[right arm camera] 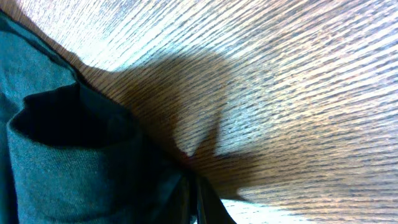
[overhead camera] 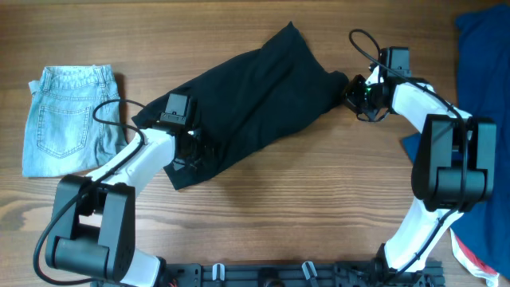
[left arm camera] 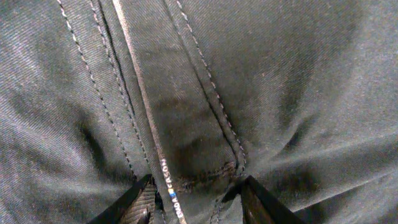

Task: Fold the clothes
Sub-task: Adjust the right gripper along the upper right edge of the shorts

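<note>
The black clothes (overhead camera: 255, 96) lie crumpled in a slanted band across the middle of the wooden table. My left gripper (overhead camera: 190, 155) rests on their lower left part. In the left wrist view its fingers (left arm camera: 199, 202) are partly open, pressed onto the black fabric (left arm camera: 280, 74), with a stitched seam and a printed tape between them. My right gripper (overhead camera: 353, 92) is at the garment's right corner. In the right wrist view its fingers (right arm camera: 194, 196) are closed together on the edge of the black fabric (right arm camera: 62, 162), low over the table.
Light-blue denim shorts (overhead camera: 68, 119) lie flat at the far left. Bright royal-blue fabric (overhead camera: 482, 64) covers the right edge of the table. Bare wood (overhead camera: 319, 207) lies in front of the garment.
</note>
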Tool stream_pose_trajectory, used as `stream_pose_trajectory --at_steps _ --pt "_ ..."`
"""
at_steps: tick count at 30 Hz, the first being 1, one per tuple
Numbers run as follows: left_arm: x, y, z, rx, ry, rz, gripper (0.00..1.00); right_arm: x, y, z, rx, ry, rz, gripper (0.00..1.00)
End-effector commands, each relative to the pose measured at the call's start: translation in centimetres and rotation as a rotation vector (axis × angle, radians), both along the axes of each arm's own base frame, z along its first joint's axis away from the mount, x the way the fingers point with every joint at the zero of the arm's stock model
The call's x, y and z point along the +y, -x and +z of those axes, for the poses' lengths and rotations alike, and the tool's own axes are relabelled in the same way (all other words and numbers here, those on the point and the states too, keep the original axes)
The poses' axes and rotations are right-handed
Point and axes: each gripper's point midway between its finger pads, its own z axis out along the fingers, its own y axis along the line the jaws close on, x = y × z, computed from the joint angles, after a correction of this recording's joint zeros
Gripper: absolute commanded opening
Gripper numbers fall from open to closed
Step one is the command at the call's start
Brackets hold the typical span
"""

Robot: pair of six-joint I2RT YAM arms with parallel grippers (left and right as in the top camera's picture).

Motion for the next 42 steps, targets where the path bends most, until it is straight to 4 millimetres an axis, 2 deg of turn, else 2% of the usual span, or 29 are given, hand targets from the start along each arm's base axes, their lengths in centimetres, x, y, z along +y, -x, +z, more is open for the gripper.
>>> stream_pose_trajectory --at_steps 1,6,11,12,14,17,21,27,32,36,40,42 --pt "0.4 2.6 -3.4 0.113 -0.028 -0.018 0.45 -2.3 0.2 -0.8 0.02 0.014 -0.046 0.04" --pt "0.4 2.6 -3.4 0.112 -0.028 -0.018 0.45 -2.2 0.4 -0.5 0.005 -0.011 0.002 0.04" --pt "0.4 2.6 -3.4 0.112 -0.028 -0.018 0.45 -1.1 0.5 -0.3 -0.008 -0.043 0.054 0.04" --pt "0.4 2.6 -3.4 0.112 -0.028 -0.018 0.45 -0.8 0.6 -0.2 -0.01 -0.053 0.073 0.07" --pt "0.4 2.6 -3.4 0.112 -0.028 -0.018 0.45 -0.3 1.3 -0.3 0.013 -0.068 0.092 0.29" --pt "0.4 2.6 -3.4 0.112 -0.028 -0.018 0.45 -0.1 2.2 -0.6 0.048 -0.068 0.109 0.43" --pt "0.4 2.6 -3.4 0.112 -0.028 -0.018 0.45 0.0 2.4 -0.6 0.058 -0.071 0.108 0.45" --pt "0.4 2.6 -3.4 0.112 -0.028 -0.018 0.45 1.0 2.6 -0.7 0.061 -0.069 0.131 0.41" --pt "0.4 2.6 -3.4 0.113 -0.027 -0.018 0.46 2.0 1.4 -0.3 0.006 -0.057 0.155 0.4" --pt "0.4 2.7 -3.4 0.116 -0.028 -0.018 0.46 1.6 1.1 -0.9 0.021 0.006 0.103 0.39" --pt "0.4 2.6 -3.4 0.116 -0.028 -0.018 0.46 1.6 0.8 -1.3 0.017 0.03 0.101 0.24" --pt "0.4 2.6 -3.4 0.116 -0.028 -0.018 0.46 1.5 0.8 -1.3 0.018 0.034 0.099 0.04"
